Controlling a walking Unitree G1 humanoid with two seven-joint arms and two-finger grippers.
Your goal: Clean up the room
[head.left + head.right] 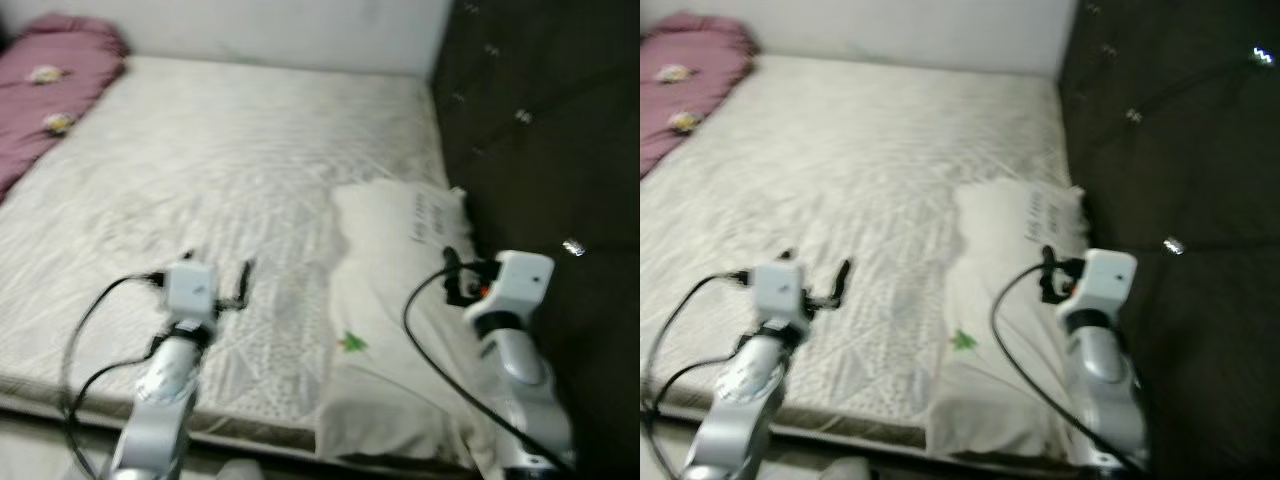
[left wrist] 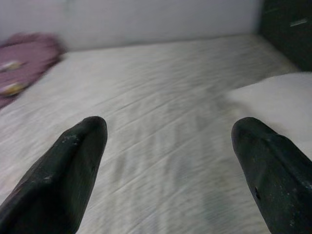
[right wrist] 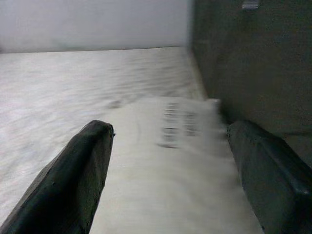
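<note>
Before me lies a bed [image 1: 230,170] with a pale patterned sheet, set against a white wall [image 1: 300,30] at its far side and a dark tufted headboard [image 1: 550,130] on my right. A white pillow [image 1: 390,310] lies at the near right corner, beside the headboard (some print on its far end, too blurred to read). A purple blanket [image 1: 50,75] is bunched at the far left. My left gripper [image 2: 168,146] hovers released over the sheet; my right gripper [image 3: 170,156] hangs spread above the pillow.
</note>
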